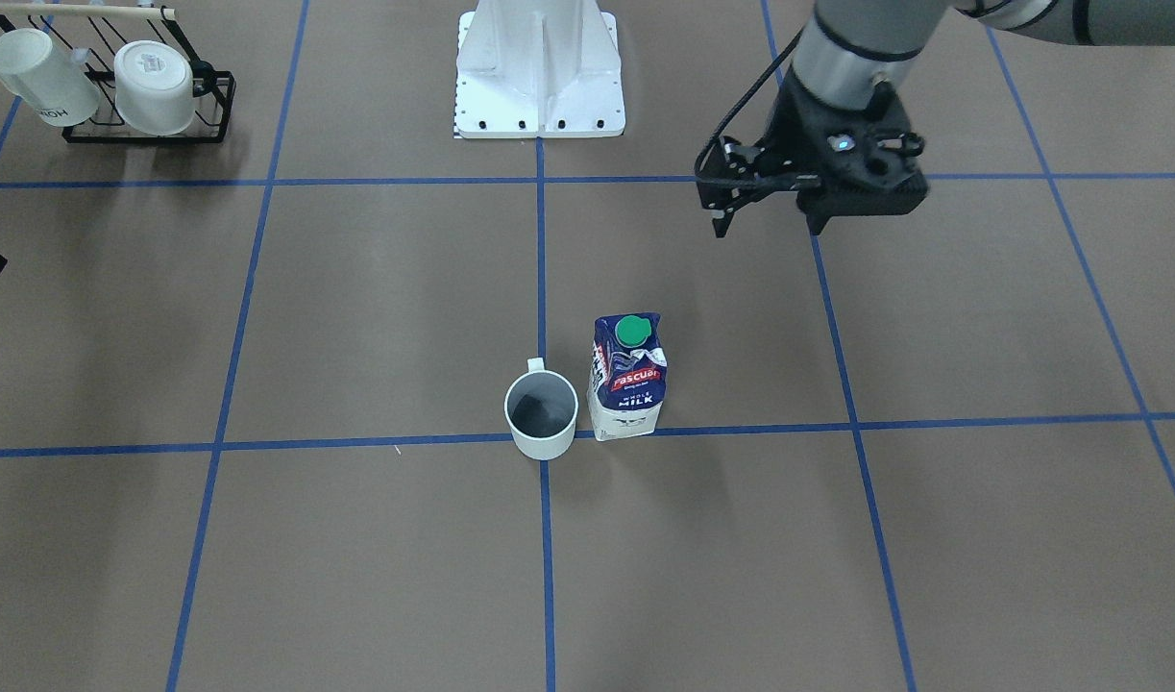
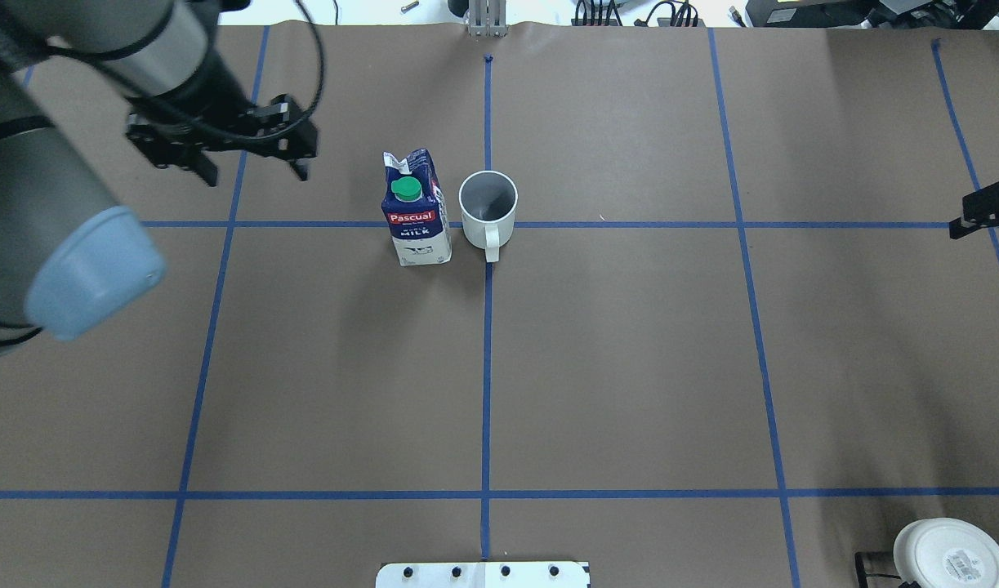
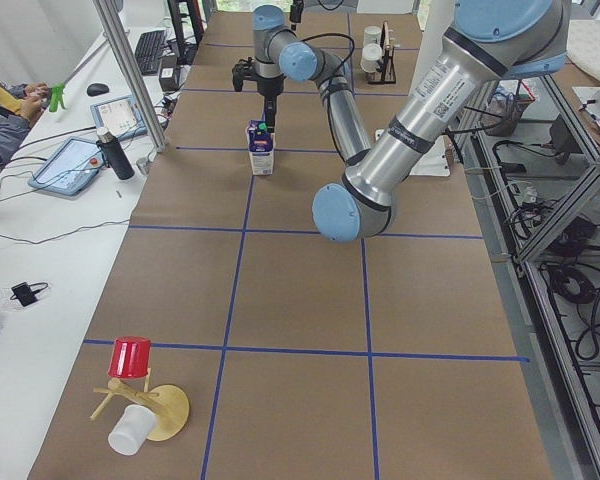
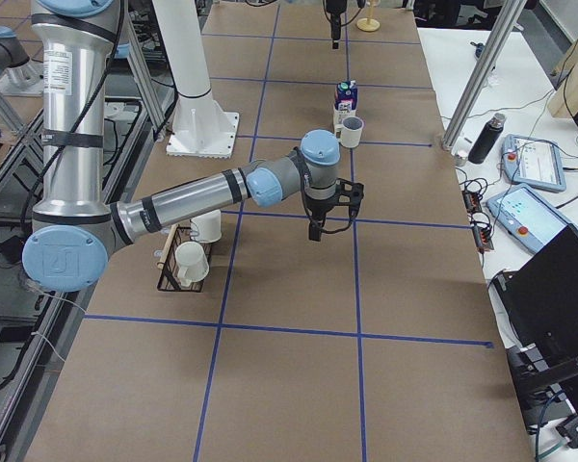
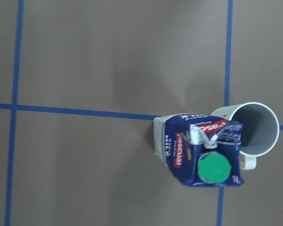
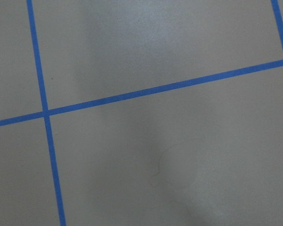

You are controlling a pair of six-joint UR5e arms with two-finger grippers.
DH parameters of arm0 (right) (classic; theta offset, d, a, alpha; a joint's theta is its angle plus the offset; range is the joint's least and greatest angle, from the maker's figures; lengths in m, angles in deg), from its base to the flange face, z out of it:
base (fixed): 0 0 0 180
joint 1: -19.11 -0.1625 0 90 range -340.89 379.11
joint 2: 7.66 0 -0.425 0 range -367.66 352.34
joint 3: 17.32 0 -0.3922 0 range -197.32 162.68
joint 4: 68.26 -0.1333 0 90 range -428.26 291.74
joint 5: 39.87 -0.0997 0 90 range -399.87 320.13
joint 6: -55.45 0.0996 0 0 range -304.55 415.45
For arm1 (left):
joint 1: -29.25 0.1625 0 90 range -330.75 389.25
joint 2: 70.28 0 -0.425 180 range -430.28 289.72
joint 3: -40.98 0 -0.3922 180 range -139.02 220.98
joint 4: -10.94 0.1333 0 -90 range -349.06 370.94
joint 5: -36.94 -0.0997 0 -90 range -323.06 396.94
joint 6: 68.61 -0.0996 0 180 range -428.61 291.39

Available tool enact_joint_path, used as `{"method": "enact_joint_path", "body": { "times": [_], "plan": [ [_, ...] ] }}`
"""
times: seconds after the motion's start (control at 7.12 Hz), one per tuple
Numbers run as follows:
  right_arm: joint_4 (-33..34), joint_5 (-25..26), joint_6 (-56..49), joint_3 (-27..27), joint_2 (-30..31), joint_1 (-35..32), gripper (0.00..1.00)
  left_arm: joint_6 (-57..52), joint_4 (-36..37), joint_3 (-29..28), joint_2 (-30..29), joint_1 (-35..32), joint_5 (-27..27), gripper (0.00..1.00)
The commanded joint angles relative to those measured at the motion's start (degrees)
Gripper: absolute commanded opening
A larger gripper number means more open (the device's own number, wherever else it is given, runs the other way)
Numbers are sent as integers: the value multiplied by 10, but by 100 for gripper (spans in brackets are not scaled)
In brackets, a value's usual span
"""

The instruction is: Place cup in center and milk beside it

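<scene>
The left claw (image 2: 254,173) hangs wide open and empty above the table. The milk (image 2: 416,214) stands upright toward the centre from it, nearer this arm. The cup (image 2: 488,208) sits just beside the milk on the middle tape crossing. The right claw (image 2: 986,209) is well apart, and it is wide open.

Shows a brown-papered table (image 2: 630,367) gridded with blue tape (image 2: 486,367). Carries, at the middle of the overhead view, the cup (image 2: 488,211) upright on a tape crossing, with the milk (image 2: 416,214) standing just beside it toward frame left. Also bears a black wire rack (image 1: 145,137) at upper left of the front-facing view, a white base plate (image 1: 539,72) at its top centre, and a wooden stand (image 3: 165,410) at lower left of the left-side view.
</scene>
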Motion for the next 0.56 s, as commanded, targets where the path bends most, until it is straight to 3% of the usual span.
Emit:
{"method": "enact_joint_path", "body": {
  "times": [0.0,0.28,0.42],
  "plan": [
    [0,-2,-120,-1,27,-67,100,-181,-12,95,167,-58,1,98],
    [1,-8,-170,-10,35,-108,100,-304,-113,65,274,-143,11,98],
    [1,-9,-170,-14,32,-108,100,-310,-190,29,306,-158,54,98]
  ]
}}
